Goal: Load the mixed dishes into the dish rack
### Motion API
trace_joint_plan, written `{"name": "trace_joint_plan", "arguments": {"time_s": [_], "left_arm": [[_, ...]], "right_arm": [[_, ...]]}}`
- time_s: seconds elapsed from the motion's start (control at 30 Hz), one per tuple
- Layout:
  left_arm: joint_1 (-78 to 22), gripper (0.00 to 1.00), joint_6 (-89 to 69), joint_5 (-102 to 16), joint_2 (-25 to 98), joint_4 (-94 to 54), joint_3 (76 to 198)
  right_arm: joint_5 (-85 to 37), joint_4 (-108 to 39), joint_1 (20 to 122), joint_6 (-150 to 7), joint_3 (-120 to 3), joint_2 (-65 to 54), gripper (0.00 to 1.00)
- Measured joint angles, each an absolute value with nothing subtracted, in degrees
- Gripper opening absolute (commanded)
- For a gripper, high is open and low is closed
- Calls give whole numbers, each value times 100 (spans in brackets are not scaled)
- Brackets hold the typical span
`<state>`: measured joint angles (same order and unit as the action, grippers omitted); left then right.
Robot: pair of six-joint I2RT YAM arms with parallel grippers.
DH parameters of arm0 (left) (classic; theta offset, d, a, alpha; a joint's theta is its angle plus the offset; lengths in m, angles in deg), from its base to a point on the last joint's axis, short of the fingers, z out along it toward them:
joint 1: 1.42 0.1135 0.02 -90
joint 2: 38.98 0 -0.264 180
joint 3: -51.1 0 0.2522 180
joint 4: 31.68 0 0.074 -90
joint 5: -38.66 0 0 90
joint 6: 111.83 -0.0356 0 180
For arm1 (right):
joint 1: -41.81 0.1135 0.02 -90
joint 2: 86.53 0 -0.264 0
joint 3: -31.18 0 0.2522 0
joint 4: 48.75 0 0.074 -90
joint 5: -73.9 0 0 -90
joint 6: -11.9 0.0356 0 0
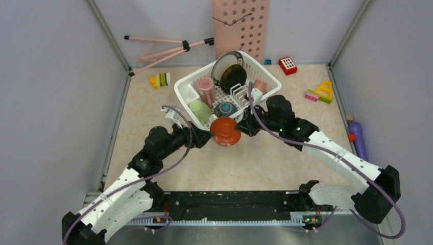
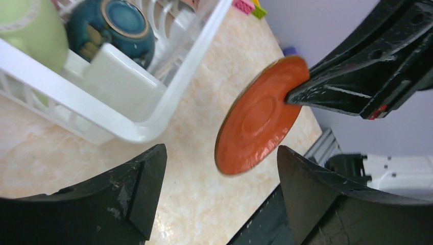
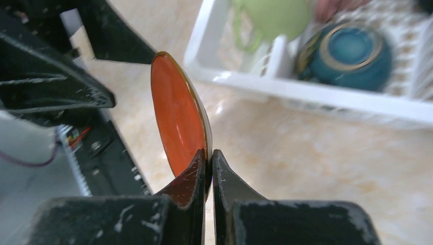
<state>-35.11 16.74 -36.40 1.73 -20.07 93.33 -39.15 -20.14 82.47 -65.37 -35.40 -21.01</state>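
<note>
Saucer (image 2: pixel 258 125) orange-red, thin gold rim. Rack (image 1: pixel 185 94) white. Bowl (image 3: pixel 347 56) teal-blue, gold ring. Cup (image 3: pixel 275 18) pale green. My right gripper (image 3: pixel 209 155) is black, scuffed. Table (image 1: pixel 255 158) beige, marbled.

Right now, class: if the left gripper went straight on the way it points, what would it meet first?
Most likely the red saucer, pinched at its rim by the right gripper: the left wrist view shows it straight ahead between the left gripper's open jaws, with nothing nearer.

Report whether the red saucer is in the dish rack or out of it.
Out. The red saucer is held roughly flat just outside the dish rack, beside its near wall, its rim pinched in the right tool.
</note>
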Motion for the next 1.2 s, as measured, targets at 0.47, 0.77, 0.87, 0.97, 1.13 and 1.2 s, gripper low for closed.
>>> {"name": "trace_joint_plan", "arguments": {"time_s": [0.47,0.77,0.87,0.97,1.13,1.2], "left_arm": [[-3504,85,1590,-5404,-741,-1244,9748],[-3504,84,1099,-5966,-953,-665,9748],[-3504,83,994,-6193,-962,-565,9748],[-3504,82,996,-6434,-957,-484,9730],[-3493,81,1053,-6421,-940,-617,9516],[-3493,81,1110,-6399,-911,-761,9400]], "right_arm": [[-2155,-2189,7279,-9260,-5408,-1369,0],[-2822,-2241,7080,-12281,-6510,111,0],[-3093,-2250,7028,-13387,-6519,438,0],[-3417,-1988,6886,-14320,-6753,891,0],[-3699,-1452,6619,-15386,-7509,1595,0],[-3766,-1199,6549,-15817,-7861,1831,0]]}}
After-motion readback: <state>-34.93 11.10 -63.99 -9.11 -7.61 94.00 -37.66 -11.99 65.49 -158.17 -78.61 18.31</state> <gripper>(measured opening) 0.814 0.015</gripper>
